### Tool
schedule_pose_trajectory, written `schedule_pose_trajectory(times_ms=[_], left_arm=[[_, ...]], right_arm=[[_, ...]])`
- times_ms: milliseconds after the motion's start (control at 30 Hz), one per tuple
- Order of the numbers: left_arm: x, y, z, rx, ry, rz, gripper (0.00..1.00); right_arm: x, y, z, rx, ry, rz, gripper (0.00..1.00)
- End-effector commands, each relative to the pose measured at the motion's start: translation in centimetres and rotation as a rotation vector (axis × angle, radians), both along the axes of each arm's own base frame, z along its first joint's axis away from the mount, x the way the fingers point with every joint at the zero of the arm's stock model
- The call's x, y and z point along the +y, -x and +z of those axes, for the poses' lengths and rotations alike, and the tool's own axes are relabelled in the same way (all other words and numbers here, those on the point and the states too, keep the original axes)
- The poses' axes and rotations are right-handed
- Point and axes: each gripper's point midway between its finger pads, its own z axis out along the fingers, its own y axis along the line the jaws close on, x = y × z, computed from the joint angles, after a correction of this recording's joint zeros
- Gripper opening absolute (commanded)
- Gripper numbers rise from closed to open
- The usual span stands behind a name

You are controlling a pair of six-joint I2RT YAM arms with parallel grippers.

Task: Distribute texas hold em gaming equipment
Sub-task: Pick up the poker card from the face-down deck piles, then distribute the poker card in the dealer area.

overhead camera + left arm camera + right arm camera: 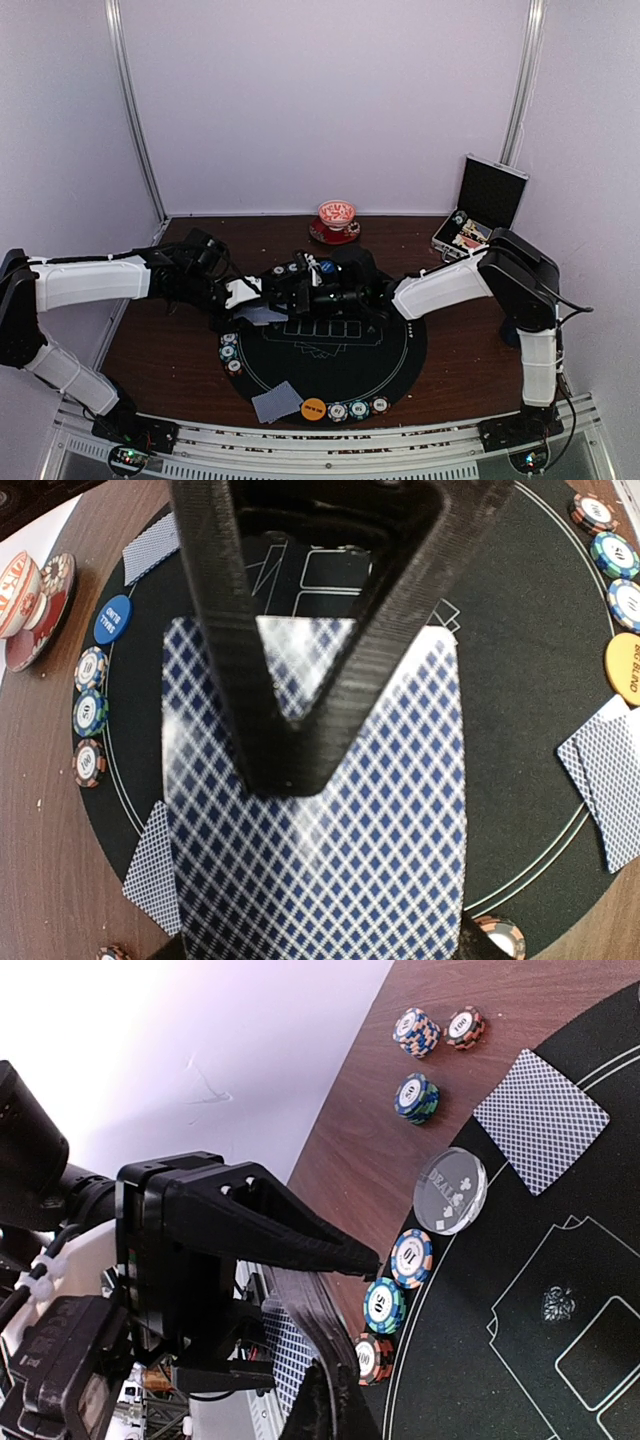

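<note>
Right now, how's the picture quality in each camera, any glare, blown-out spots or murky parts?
Left wrist view: pale glare streaks the held card deck, which fills the lower middle of the frame. Right wrist view: the wall is blown out white, while the chips look crisp. Top view: dim; the dark arms merge with the black mat at centre.

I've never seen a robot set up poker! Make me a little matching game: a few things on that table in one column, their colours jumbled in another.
Things:
1. Big Blind disc
2. Small Blind disc
3. Dealer disc
4. cup at the far edge of the table

Colours:
A. clear
B. red and white
C. orange
D. blue

Right pairs: 1-C, 2-D, 3-A, 4-B
</note>
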Motion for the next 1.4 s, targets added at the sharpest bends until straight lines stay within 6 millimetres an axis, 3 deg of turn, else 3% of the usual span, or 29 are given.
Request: schedule_pose_trajectory(times_ms=[0,200,400,500,667,967,1067,1367], left_arm=[[-1.1,0.6,0.9,0.003,0.055,-0.049,0.59],[-1.0,0.7,1.1,-0.001,0.060,-0.050,0.59],[-1.1,0.7,1.2,-0.002,0.062,-0.050,0.59],[-1.0,0.7,1.1,-0.001,0.061,-0.048,0.59],[-1.0,0.7,1.5,-0.012,0.067,-0.049,0.59],[-1.0,0.9,2.0,-0.017,0.077,-0.053,0.59],[-1.0,0.9,1.9,-0.015,0.079,-0.053,0.59],[-1.0,1.0,2.0,-0.017,0.081,-0.058,0.59]], right_arm=[[-1.4,-0.5,-0.5,0.031,0.005,-0.012,0.00],[-3.1,-0.7,1.8,0.010,-0.031,-0.020,0.00],[-6.5,-2.8,5.5,-0.051,-0.082,-0.110,0.00],[-7.4,-4.2,6.0,-0.072,-0.082,-0.174,0.00],[-6.5,-7.0,3.3,-0.041,-0.050,-0.265,0.00],[-1.9,-12.1,-1.5,0.048,-0.105,-0.331,0.00],[0.1,-12.6,-3.3,0.077,-0.120,-0.321,0.00],[4.9,-12.2,-6.2,0.112,-0.167,-0.293,0.00]])
